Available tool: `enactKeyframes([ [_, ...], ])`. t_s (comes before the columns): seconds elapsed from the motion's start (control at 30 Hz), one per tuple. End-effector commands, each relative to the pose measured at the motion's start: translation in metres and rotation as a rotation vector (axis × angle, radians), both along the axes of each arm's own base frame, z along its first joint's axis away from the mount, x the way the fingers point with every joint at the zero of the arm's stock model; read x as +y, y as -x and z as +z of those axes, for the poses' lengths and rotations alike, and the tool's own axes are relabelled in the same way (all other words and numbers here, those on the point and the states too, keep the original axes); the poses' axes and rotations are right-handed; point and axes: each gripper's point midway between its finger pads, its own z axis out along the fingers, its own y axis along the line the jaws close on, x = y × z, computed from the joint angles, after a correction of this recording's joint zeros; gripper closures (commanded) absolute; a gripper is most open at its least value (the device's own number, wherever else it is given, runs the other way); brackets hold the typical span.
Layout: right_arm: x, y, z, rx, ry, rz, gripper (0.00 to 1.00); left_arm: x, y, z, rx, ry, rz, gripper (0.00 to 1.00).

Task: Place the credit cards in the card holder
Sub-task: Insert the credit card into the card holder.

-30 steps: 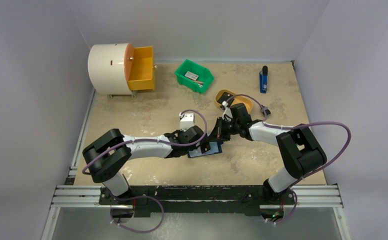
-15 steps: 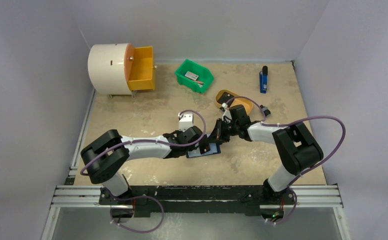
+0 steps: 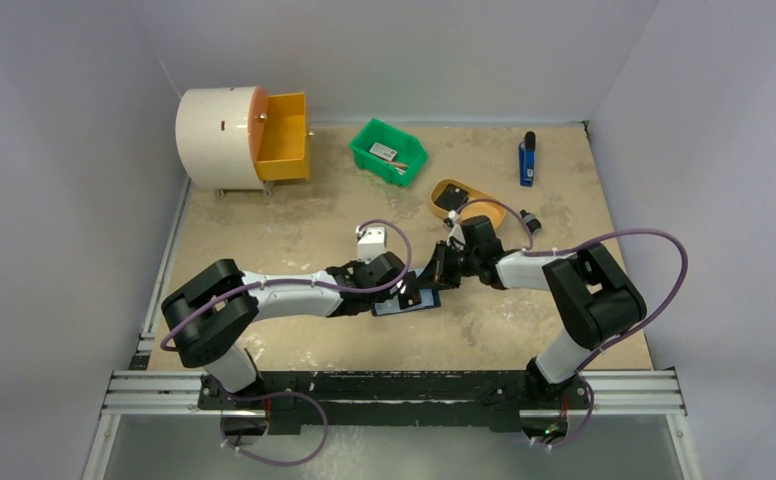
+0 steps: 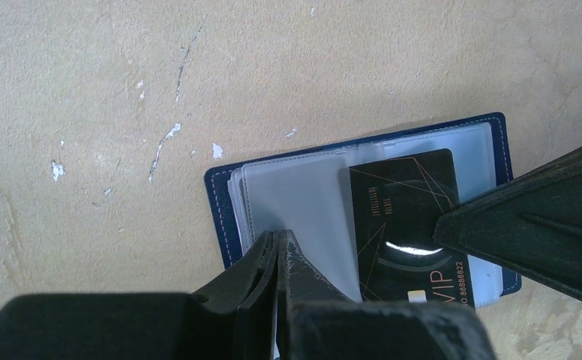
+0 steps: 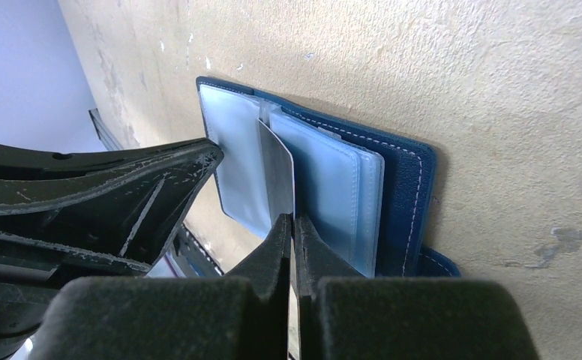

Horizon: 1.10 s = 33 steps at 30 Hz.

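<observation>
The navy card holder (image 3: 394,308) lies open on the tan table between both arms, its clear sleeves (image 4: 303,202) facing up. In the left wrist view a black credit card (image 4: 400,217) with gold lines and "VIP" lies partly over the right-hand sleeves. My right gripper (image 5: 292,221) is shut on that card, which its own view shows edge-on (image 5: 277,169) between the sleeves. My left gripper (image 4: 280,238) is shut at the near edge of a raised clear sleeve and appears to pinch it. In the top view the left gripper (image 3: 404,293) and the right gripper (image 3: 429,280) meet over the holder.
A white drum with an open orange drawer (image 3: 264,135) stands at the back left. A green bin (image 3: 389,150), a yellow dish (image 3: 456,198) and a blue-and-black tool (image 3: 527,160) sit farther back. A small white box (image 3: 372,243) is behind the left wrist.
My right gripper has stayed where it was with the card, over the open holder. The left gripper has stayed where it was.
</observation>
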Motion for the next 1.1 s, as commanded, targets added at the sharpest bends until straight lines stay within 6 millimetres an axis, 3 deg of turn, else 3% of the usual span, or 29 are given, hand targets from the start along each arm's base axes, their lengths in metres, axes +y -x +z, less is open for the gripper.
enactKeyframes([
  [0.0, -0.006, -0.005, -0.005, -0.022, 0.032, -0.053, 1.0, -0.001, -0.004, 0.006, -0.013, 0.017, 0.018, 1.0],
  [0.4, -0.004, -0.015, -0.004, -0.04, 0.02, -0.093, 1.0, -0.001, -0.004, 0.004, -0.009, 0.016, 0.019, 1.0],
  [0.8, 0.004, -0.001, -0.009, -0.019, 0.01, -0.047, 1.0, 0.0, -0.004, 0.005, -0.012, 0.015, 0.023, 1.0],
  [1.07, 0.008, 0.003, -0.008, -0.017, 0.006, -0.037, 1.0, 0.006, -0.005, 0.02, -0.04, 0.023, 0.042, 1.0],
])
